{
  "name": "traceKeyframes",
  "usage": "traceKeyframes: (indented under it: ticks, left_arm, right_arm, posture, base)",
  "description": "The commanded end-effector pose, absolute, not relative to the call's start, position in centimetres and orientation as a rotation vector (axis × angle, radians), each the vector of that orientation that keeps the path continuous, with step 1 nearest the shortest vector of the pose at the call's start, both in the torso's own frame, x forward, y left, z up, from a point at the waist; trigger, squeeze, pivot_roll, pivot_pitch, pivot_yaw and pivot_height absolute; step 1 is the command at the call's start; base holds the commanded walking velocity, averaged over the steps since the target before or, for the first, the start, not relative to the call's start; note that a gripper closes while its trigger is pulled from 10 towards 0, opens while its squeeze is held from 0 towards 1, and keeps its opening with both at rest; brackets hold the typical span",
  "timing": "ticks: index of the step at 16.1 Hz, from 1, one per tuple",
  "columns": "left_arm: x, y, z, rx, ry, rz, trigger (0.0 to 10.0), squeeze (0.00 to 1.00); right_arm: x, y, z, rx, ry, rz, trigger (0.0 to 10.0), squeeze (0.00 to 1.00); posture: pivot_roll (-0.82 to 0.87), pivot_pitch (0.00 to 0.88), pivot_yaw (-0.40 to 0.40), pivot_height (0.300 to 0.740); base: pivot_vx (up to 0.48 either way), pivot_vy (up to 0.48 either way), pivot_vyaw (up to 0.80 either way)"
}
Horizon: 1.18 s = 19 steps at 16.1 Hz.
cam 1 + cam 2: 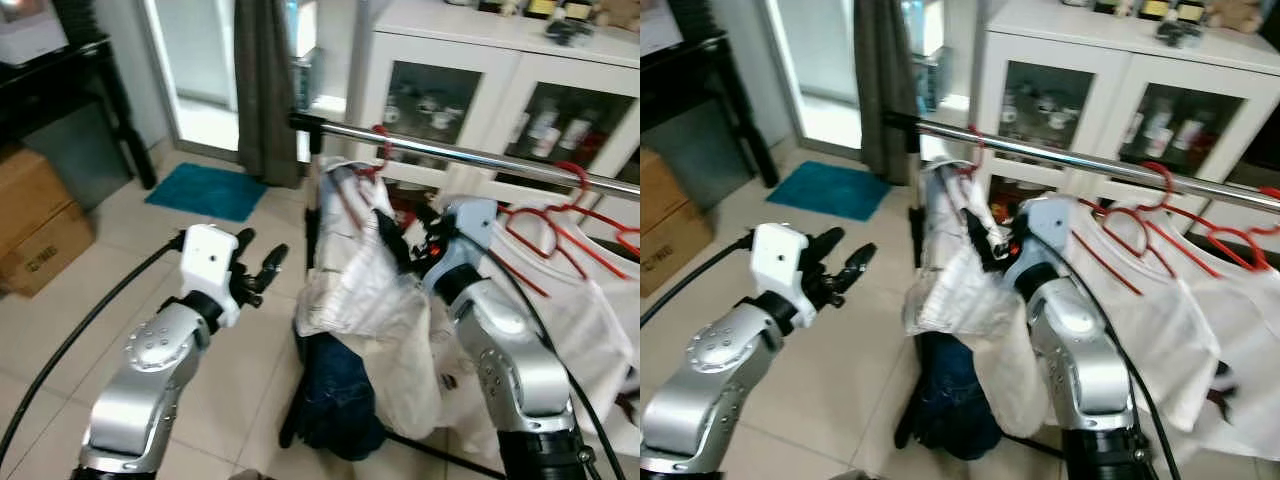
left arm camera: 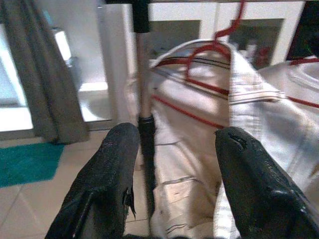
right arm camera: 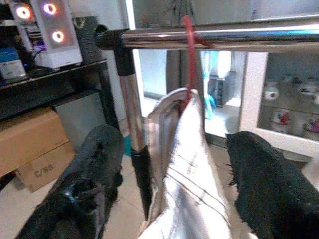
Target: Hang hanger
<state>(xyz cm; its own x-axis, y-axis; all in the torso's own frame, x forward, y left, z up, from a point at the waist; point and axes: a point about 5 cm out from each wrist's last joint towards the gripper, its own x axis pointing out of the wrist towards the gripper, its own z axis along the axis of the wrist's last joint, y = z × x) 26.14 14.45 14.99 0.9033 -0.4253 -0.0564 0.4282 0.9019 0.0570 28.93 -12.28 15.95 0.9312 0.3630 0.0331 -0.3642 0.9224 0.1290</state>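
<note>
A red hanger (image 1: 383,150) carrying a white striped shirt (image 1: 350,270) has its hook (image 3: 189,55) over the chrome rail (image 3: 224,37) near the rail's left end. My right gripper (image 1: 400,245) is up against the shirt's shoulder, just below the rail. It is open, with the shirt's collar between the spread fingers (image 3: 99,164). My left gripper (image 1: 262,255) is also open and holds nothing. It floats over the tiled floor to the left of the rack, pointing at the rack's upright post (image 2: 144,99).
More red hangers (image 1: 560,220) with white garments hang further right on the rail. A dark blue garment (image 1: 335,390) droops low on the rack. A white glass-door cabinet (image 1: 450,90) stands behind. Cardboard boxes (image 1: 35,220), a teal mat (image 1: 205,190) and a grey curtain (image 1: 265,90) lie left.
</note>
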Motion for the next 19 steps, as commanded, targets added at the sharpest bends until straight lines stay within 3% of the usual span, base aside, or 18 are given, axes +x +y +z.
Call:
traceKeyframes:
  ticks: [1,13,19]
  left_arm:
    - [26.2,14.3,15.0,0.079,0.041,-0.433,10.0,0.0]
    - [25.8,14.9,14.7,0.113,0.05,-0.426,10.0,0.0]
    - [24.7,15.1,14.7,0.128,0.073,-0.615,10.0,0.0]
  right_arm:
    - [28.8,-12.6,16.5,0.125,-0.024,0.358,10.0,1.0]
    - [29.7,-13.3,16.8,0.06,-0.034,0.309,10.0,1.0]
    - [32.5,-13.8,16.2,-0.035,0.051,0.314,10.0,1.0]
  posture:
    - [-0.03,0.0,0.016,0.74]
    - [-0.02,0.0,0.012,0.74]
    - [-0.02,0.0,0.02,0.74]
  base:
    - [0.0,-0.337,0.0]
    - [0.0,-0.336,0.0]
    - [0.0,0.0,0.0]
